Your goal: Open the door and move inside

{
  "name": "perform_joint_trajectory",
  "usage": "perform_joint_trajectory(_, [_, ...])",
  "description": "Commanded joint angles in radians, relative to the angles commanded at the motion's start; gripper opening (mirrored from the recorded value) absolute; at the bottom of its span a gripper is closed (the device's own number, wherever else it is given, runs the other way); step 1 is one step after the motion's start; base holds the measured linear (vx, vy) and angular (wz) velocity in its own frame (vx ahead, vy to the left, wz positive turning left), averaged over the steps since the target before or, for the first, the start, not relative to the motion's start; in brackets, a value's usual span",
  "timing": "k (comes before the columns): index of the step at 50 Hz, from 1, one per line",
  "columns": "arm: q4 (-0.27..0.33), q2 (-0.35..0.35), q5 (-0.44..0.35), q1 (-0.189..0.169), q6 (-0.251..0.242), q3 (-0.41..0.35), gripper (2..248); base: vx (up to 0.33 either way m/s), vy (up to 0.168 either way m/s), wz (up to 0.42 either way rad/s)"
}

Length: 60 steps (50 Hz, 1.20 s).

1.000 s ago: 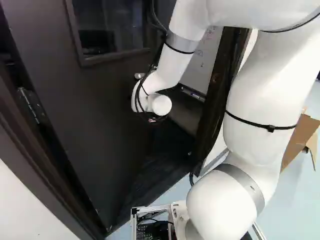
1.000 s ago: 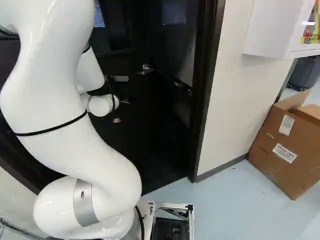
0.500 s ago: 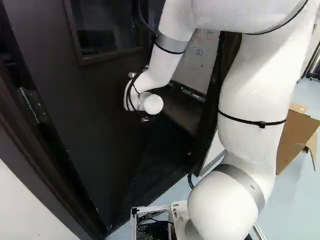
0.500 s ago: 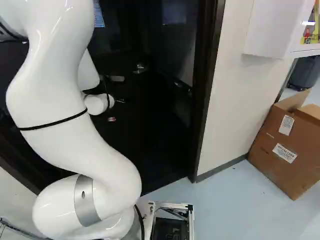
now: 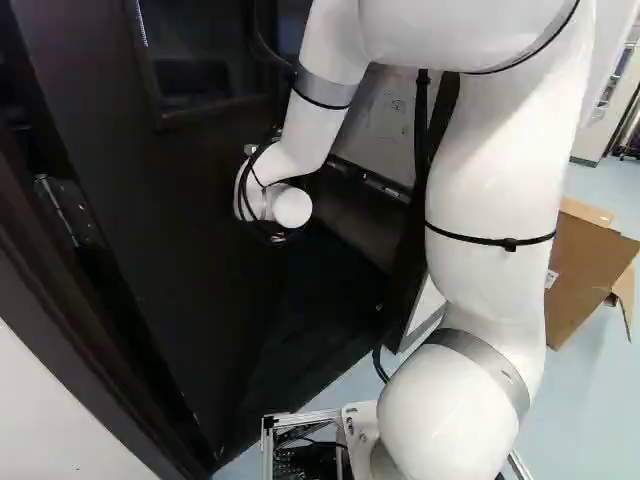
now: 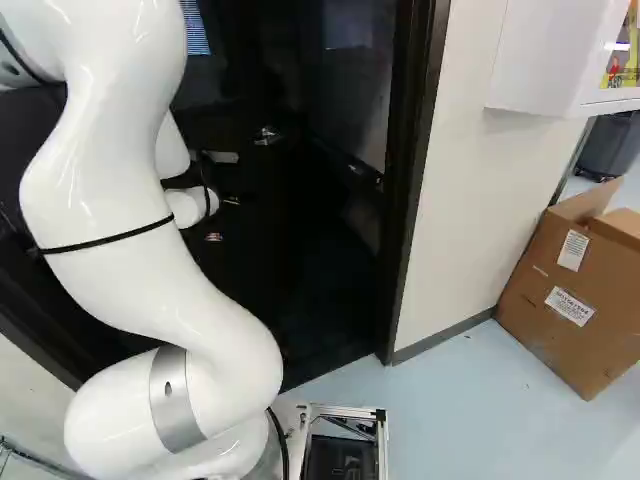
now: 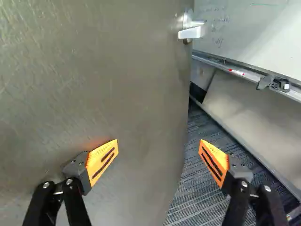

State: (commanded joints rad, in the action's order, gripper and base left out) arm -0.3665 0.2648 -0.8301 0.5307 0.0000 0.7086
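In the right base view a small part of my gripper (image 6: 213,237) shows below the wrist, its fingertips hidden. The wrist view shows the gripper (image 7: 158,147) open, nothing held, fingers wide apart. One finger stands over the face of the dark door (image 7: 108,80); the other is beyond the door's free edge, over the gap. The lever handle (image 7: 190,32) sits near that edge, ahead of the fingers and ungripped. The door (image 5: 180,260) stands ajar, swung inward from its hinge (image 5: 62,210) at the left of the left base view. Whether the gripper touches the door, I cannot tell.
The dark door frame (image 6: 412,170) borders the opening on the right, with a white wall (image 6: 475,180) beside it. A whiteboard (image 7: 254,33) with a tray stands inside, above dark carpet (image 7: 188,197). A cardboard box (image 6: 575,290) lies right of the doorway.
The door has swung further inward, its handle shifting left in the right base view. My arm has moved along with it, the wrist shifting left in both base views. The base has not moved.
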Motion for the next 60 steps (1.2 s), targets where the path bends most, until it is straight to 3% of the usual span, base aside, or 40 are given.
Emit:
perform_joint_trajectory(36, [0.000,0.057,0.000,0.072,0.000,0.069,247,0.000,0.000,0.000])
perform_joint_trajectory(60, [0.021,0.081,0.000,0.097,0.000,0.098,247,0.000,0.000,0.000])
